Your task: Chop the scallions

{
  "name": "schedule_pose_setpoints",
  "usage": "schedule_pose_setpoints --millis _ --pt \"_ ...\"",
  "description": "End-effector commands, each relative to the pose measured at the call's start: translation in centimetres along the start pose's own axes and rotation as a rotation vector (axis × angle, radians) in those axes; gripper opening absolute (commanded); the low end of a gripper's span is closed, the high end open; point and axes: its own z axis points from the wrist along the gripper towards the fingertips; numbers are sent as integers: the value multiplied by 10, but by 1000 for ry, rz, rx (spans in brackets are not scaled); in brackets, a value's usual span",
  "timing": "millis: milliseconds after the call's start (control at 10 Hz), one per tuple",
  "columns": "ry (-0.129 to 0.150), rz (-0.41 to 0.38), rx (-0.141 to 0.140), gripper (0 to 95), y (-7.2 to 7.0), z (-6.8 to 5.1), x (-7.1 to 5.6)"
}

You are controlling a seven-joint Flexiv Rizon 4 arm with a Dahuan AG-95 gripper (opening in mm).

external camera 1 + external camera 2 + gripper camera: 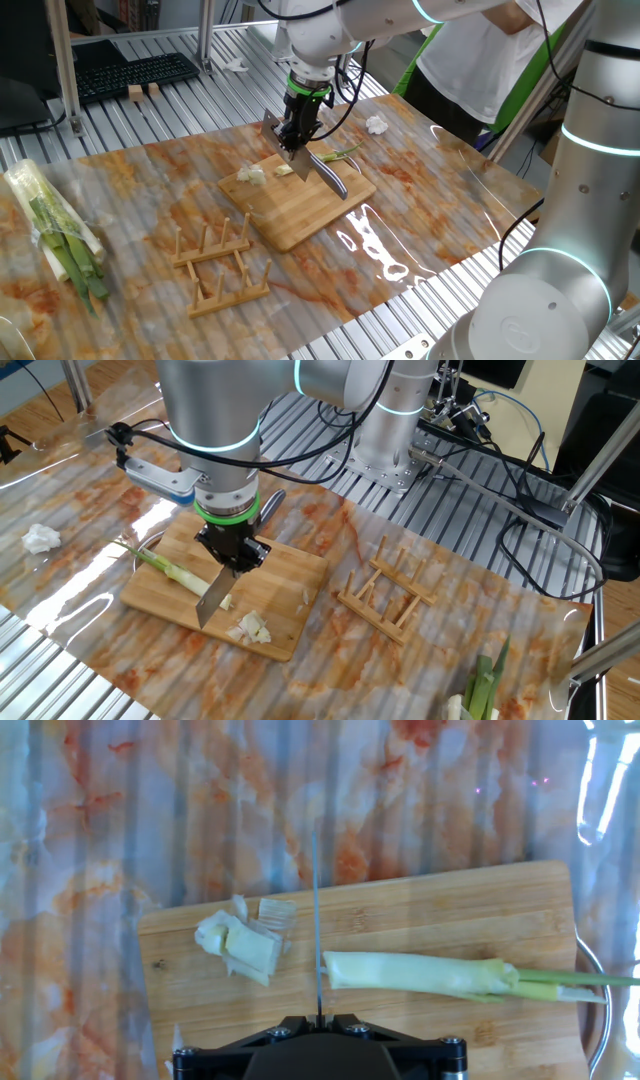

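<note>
In the hand view, nearest at six o'clock, the dark body of the gripper (320,1038) sits with its jaws closed on the knife (317,920), whose blade shows edge-on as a thin line running up toward twelve o'clock across the wooden board (450,900). Just to the three o'clock side of the blade lies the scallion stalk (420,973), its cut white end touching or nearly touching the steel and its greener end passing off the board's right edge. To the nine o'clock side of the blade, a small heap of cut chunks (240,942) rests on the board, apart from the stalk. Beyond the board, toward twelve o'clock, the marbled orange-and-white tabletop (200,800) fills the view. In the other fixed view the blade angles down to the board between stalk and chunks, and a wooden rack (385,598) lies flat at three o'clock from the board. A crumpled white scrap (40,538) sits at nine o'clock. A wrapped bundle of green stalks (60,230) lies well apart at the table's edge in the one fixed view.
</note>
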Motion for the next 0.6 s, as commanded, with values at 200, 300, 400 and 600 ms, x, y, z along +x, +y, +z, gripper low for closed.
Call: schedule_pose_setpoints --millis 200,300,400,600 --pt "3 5 2 0 -3 -1 0" --pt "6 7 1 0 -3 -2 0" --pt "7 7 1 0 -3 -2 0" --pt "6 8 4 0 -4 -2 0"
